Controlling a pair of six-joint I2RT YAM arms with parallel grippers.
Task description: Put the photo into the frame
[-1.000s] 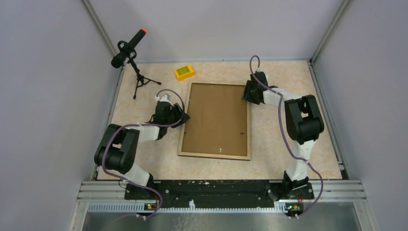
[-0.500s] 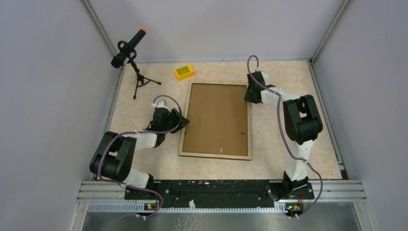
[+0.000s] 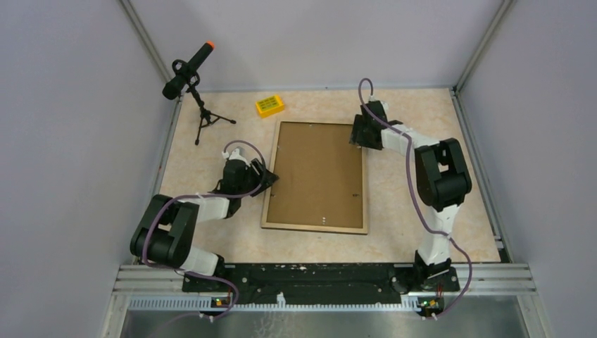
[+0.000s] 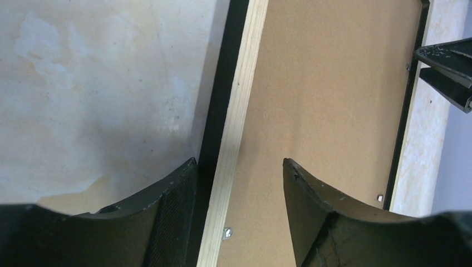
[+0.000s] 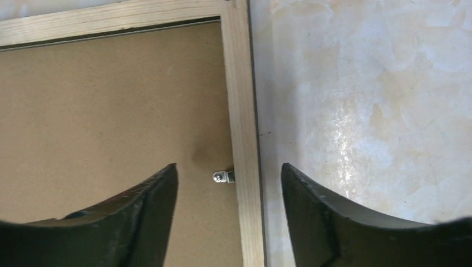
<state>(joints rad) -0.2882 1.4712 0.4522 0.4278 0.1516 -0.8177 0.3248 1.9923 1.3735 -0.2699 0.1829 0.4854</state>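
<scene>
The frame (image 3: 314, 228) lies back-up in the middle of the table, light wood rails around a brown hardboard backing sheet (image 3: 317, 172). The photo is hidden. My left gripper (image 3: 266, 179) is at the frame's left side; in the left wrist view it (image 4: 239, 162) stands open, straddling the wood rail (image 4: 236, 105) just above a small metal tab (image 4: 227, 232). My right gripper (image 3: 357, 135) is at the far right corner; in the right wrist view it (image 5: 228, 167) is open astride the right rail (image 5: 240, 100), with a metal tab (image 5: 222, 177) between its fingers.
A telescope on a small tripod (image 3: 189, 74) stands at the back left. A yellow box (image 3: 269, 105) lies just beyond the frame's far left corner. Grey walls enclose the table on three sides. The right gripper's fingers (image 4: 445, 61) show across the frame in the left wrist view.
The right gripper is still at the frame's far right corner. The left gripper has drawn slightly nearer along the left rail. The frame has not moved.
</scene>
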